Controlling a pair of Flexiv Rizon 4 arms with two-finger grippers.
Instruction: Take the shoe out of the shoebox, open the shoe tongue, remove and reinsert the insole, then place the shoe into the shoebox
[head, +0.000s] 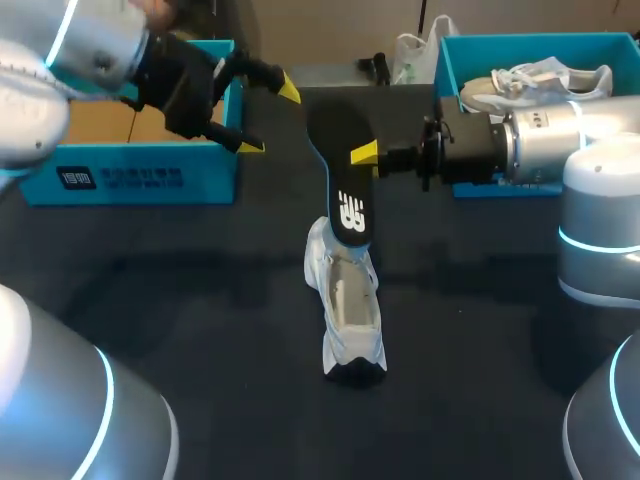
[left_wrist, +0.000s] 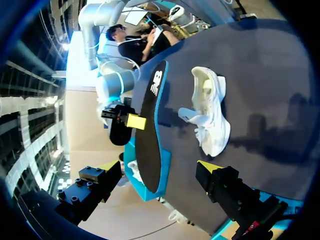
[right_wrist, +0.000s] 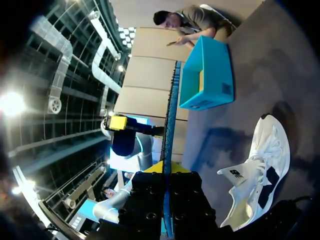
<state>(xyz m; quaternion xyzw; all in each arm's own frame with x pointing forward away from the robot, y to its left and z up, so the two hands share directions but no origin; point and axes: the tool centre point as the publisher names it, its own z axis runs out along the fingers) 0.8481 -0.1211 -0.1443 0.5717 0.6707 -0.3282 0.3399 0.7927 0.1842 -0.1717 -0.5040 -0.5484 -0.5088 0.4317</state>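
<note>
On the dark worktop (head: 200, 300) the white shoe (head: 345, 310) lies at centre. The right end effector (head: 363, 155) grips the black insole (head: 338, 130) over it; the left end effector (head: 268, 117) hangs spread apart beside the blue box (head: 130, 178).

White logo (head: 352, 212) on the insole (head: 335, 140), dark label (head: 118, 178) on the shoebox (head: 218, 160).

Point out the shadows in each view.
Head view: soft, broad shadows on the table left of the shoe; left wrist view: the insole throws a dark shadow toward the shoe; right wrist view: its shadow lies between shoebox and shoe.
</note>
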